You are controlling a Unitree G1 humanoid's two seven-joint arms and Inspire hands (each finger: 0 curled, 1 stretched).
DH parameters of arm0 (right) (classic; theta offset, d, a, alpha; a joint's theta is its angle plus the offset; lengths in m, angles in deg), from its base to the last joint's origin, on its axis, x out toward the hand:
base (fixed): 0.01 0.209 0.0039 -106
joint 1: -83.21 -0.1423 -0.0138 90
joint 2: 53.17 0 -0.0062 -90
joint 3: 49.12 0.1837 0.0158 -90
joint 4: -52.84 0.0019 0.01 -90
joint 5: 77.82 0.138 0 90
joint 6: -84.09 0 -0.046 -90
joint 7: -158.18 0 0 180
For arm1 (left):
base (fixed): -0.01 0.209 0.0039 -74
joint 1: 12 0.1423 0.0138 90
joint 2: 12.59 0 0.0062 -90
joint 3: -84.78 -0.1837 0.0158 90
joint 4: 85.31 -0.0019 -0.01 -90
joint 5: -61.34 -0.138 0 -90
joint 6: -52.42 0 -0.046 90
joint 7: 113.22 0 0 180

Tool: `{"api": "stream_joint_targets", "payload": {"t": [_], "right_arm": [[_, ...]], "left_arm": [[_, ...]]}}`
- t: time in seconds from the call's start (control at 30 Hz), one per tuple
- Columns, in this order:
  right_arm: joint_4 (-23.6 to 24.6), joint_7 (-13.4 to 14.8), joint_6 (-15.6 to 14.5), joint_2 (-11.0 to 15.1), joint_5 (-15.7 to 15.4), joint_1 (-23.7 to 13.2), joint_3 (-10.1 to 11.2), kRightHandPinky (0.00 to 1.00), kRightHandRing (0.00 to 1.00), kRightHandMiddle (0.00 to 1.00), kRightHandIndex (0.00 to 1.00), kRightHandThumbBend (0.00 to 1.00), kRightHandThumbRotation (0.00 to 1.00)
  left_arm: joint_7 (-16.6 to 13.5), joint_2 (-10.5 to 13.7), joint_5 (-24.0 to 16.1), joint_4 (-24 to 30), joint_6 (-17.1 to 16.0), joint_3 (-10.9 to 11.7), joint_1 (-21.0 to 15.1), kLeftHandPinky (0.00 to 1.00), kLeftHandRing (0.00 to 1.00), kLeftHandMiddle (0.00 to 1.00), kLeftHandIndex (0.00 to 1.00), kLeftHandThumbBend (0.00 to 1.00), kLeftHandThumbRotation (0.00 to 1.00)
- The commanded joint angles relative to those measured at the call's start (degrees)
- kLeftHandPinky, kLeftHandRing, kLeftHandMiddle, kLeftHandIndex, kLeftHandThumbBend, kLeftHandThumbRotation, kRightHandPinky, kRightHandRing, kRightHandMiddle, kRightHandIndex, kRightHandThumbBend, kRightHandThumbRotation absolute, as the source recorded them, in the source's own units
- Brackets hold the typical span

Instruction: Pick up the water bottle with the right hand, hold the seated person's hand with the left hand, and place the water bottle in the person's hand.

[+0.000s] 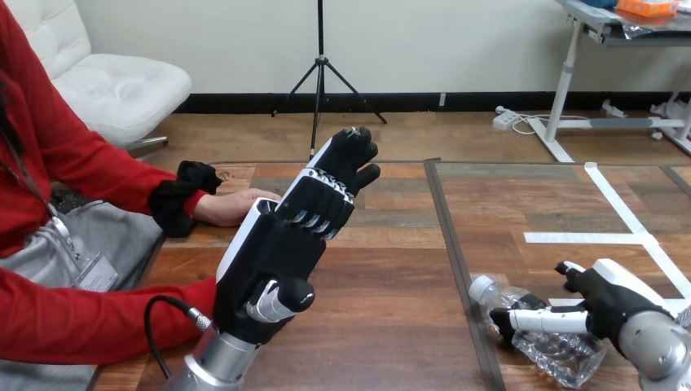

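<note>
The wooden table (391, 309) is brown. The water bottle (562, 358) lies on its side on it, with its white cap on. The right hand (611, 301) is on the bottle, with its thumb out straight across it. Far left of the bottle, the left hand (277, 244) is up and open, holding nothing. The person's hand (232, 208) rests there too, partly hidden. The bottle looks soft and crumpled, so I think a gentle squeeze is best. I cannot tell if water is inside.

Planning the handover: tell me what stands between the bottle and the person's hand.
The left hand, raised open beside the person's hand, stands on the line from the bottle; nothing else lies between.
</note>
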Motion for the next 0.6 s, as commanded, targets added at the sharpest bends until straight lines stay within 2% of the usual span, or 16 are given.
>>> {"api": "stream_joint_targets", "payload": {"t": [0.0, 0.1, 0.33, 0.57], "right_arm": [[-1.5, -1.8, -1.4, 1.3, -0.5, -2.5, -2.4, 0.61, 0.84, 0.96, 0.99, 1.0, 0.5], [-2.4, -1.8, -1.3, 1.1, -0.5, -2.8, -2.7, 0.54, 0.79, 0.95, 0.98, 1.0, 0.46], [-3.8, -1.5, -0.9, 0.7, -0.5, -3.0, -3.4, 0.5, 0.76, 0.95, 0.96, 1.0, 0.38], [-4.0, -1.1, -1.0, 0.2, -0.6, -2.8, -3.9, 0.45, 0.69, 0.87, 0.91, 1.0, 0.3]], "left_arm": [[-0.3, -7.1, 0.4, 0.9, 0.1, -1.2, -0.2, 0.95, 0.98, 0.98, 0.95, 1.0, 0.66], [0.0, -7.3, 0.6, 1.1, 0.3, -1.4, -0.2, 0.96, 0.99, 0.98, 0.95, 1.0, 0.65], [0.1, -7.5, 0.9, 1.2, 0.2, -1.8, -0.2, 0.97, 0.99, 0.98, 0.95, 1.0, 0.64], [-0.3, -7.5, 0.5, 1.6, 0.1, -2.2, 0.0, 0.98, 0.99, 0.99, 0.95, 1.0, 0.64]]}}
